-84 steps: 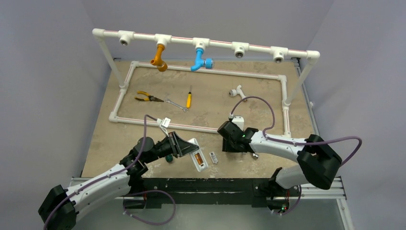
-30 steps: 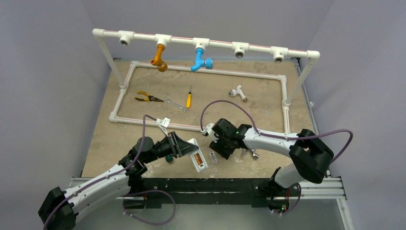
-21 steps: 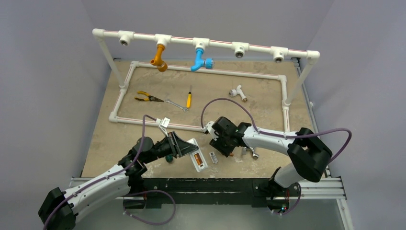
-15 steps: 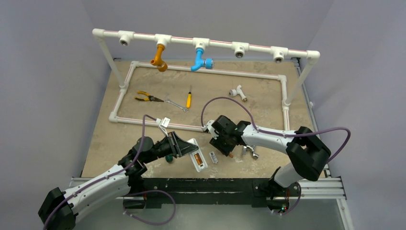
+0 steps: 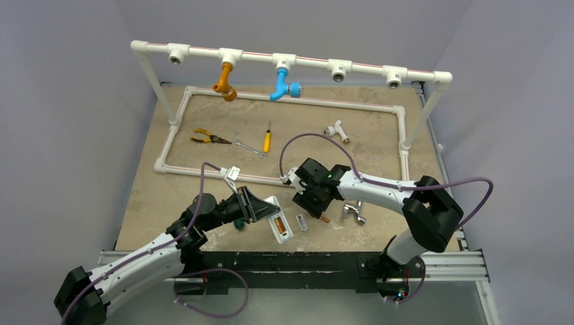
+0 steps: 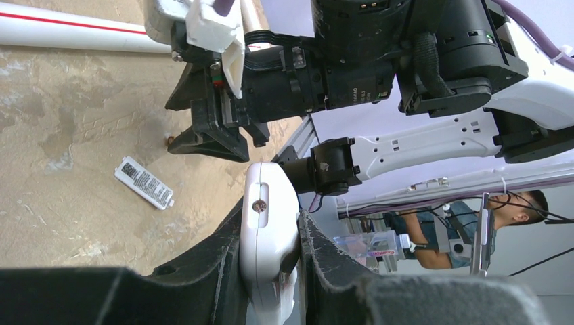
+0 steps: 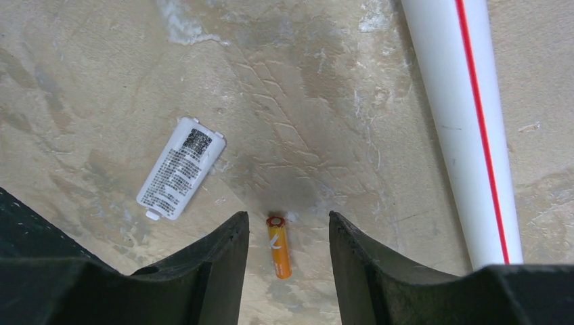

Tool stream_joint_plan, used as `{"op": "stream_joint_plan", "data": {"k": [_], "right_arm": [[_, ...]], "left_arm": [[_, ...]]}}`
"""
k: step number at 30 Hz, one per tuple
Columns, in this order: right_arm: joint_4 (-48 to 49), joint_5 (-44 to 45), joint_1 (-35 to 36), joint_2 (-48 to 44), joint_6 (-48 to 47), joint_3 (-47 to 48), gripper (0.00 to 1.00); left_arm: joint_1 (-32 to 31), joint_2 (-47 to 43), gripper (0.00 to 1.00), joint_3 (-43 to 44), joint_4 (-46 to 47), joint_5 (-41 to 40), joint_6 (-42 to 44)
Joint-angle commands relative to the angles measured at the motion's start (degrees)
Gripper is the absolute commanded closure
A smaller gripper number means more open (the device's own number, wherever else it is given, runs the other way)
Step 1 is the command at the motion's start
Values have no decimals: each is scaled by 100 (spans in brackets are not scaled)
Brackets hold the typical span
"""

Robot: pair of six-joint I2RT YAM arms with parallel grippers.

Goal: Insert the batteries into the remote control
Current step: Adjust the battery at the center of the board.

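My left gripper [image 5: 266,211] is shut on the white remote control [image 5: 277,218], holding it tilted above the table near the front edge. Its bay faces up with one orange battery [image 5: 278,224] in it. In the left wrist view the remote control [image 6: 269,230] is clamped edge-on between the two fingers. A second orange battery [image 7: 278,247] lies flat on the table between the fingers of my right gripper [image 7: 289,220], which is open and touches nothing. From above, that battery [image 5: 325,219] shows just right of the right gripper [image 5: 317,208].
The white battery cover [image 7: 181,168] lies on the table left of the loose battery, also visible as a cover [image 5: 302,222] from above. A white pipe [image 7: 467,135] runs close behind. A metal fitting [image 5: 352,211], pliers [image 5: 206,137], wrench [image 5: 250,147] and screwdriver [image 5: 267,140] lie around.
My right arm moved a little left to the spot beside the remote, then shifted slightly over the loose battery. The left arm and remote have not moved.
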Motion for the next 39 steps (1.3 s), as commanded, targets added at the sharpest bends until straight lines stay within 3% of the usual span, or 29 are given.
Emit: {"op": "stream_joint_plan", "data": {"k": [1,21,29,39], "right_arm": [[-391,-152,-12,179,-152,314,55],[-1315,-50,-12,547,-283,618,55],[-1436,-30,-20,893,-399,684,66],[-1457,-572,-22,1087,-447,877,93]], "left_arm": [[-19,-78,100,270,141,15,98],[-20,36,100,264,266,-20,81],[-21,74,100,288,296,4,82],[-20,-20,100,324,194,44,119]]}}
